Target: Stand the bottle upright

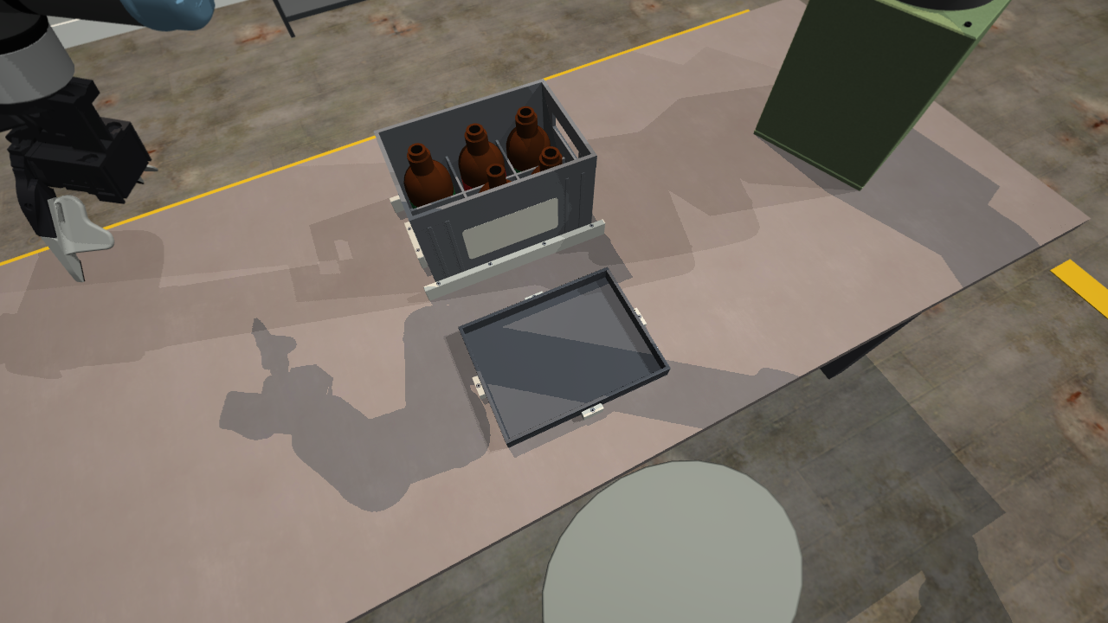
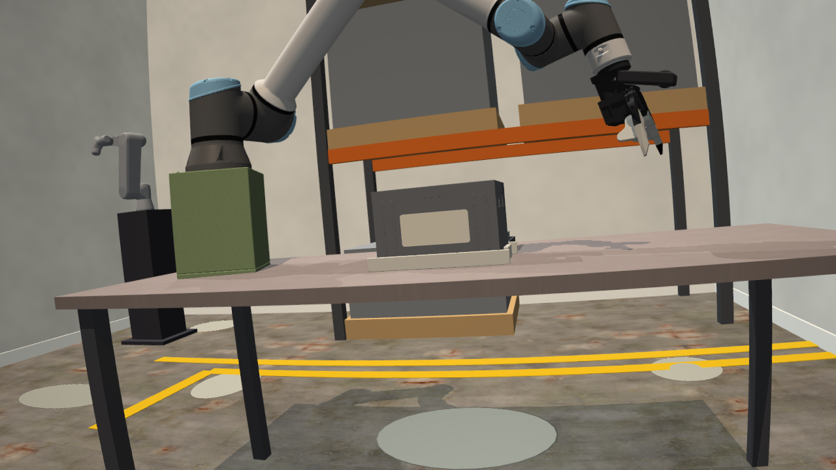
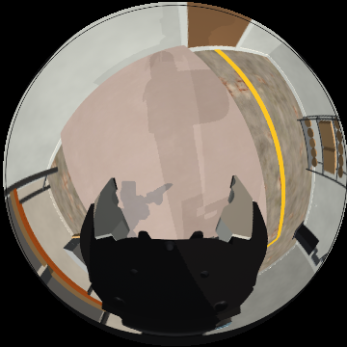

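Note:
A dark grey crate (image 1: 496, 188) stands on the table and holds several brown bottles: three tall ones in the back row (image 1: 424, 171) (image 1: 478, 152) (image 1: 525, 135) and two in the front row of which only the tops show (image 1: 494, 173) (image 1: 549, 157). The neck widths are too small to compare. An empty dark grey tray (image 1: 561, 353) lies just in front of the crate. My gripper (image 1: 74, 240) hangs high above the table's far left end, well away from the crate. It is open and empty in the wrist view (image 3: 173, 185) and shows in the exterior view (image 2: 643, 137).
The arm's green pedestal (image 1: 859, 85) stands on the table at the back right. A pale bracket strip (image 1: 515, 260) runs along the crate's front base. In the exterior view the crate (image 2: 438, 219) hides the tray, and a shelf rack (image 2: 514, 134) stands behind the table.

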`<state>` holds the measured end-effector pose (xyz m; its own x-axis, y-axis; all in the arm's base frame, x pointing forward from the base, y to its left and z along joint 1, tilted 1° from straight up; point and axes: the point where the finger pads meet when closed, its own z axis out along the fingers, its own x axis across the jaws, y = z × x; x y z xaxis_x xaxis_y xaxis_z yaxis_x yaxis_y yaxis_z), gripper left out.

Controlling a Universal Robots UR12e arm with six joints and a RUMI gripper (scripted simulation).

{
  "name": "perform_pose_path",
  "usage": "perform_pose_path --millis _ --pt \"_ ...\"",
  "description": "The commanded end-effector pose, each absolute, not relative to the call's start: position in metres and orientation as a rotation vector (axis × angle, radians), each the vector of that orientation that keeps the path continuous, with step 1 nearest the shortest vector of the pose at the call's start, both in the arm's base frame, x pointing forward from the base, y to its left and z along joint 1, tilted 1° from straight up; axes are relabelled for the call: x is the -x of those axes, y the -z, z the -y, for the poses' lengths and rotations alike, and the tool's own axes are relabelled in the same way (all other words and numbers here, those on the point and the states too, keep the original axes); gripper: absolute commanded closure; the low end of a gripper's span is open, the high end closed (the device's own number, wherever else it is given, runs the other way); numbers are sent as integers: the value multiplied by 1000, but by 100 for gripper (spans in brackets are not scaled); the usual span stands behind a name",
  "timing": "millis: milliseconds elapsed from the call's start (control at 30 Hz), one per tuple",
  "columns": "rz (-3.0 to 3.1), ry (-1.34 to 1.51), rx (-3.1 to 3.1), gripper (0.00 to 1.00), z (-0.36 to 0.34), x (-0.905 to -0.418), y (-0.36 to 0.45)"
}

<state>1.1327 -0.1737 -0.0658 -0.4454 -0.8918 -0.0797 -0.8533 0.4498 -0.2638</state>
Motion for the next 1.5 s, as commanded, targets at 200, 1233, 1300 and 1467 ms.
perform_pose_path --millis 200,1233,1300,1467 --pt "-2491 276 1522 0 174 -1134 64" --pt "-2608 211 1425 0 192 -1025 48" --pt "-2621 203 1413 0 193 -1011 46" --pt "-2662 178 1376 0 195 -969 42"
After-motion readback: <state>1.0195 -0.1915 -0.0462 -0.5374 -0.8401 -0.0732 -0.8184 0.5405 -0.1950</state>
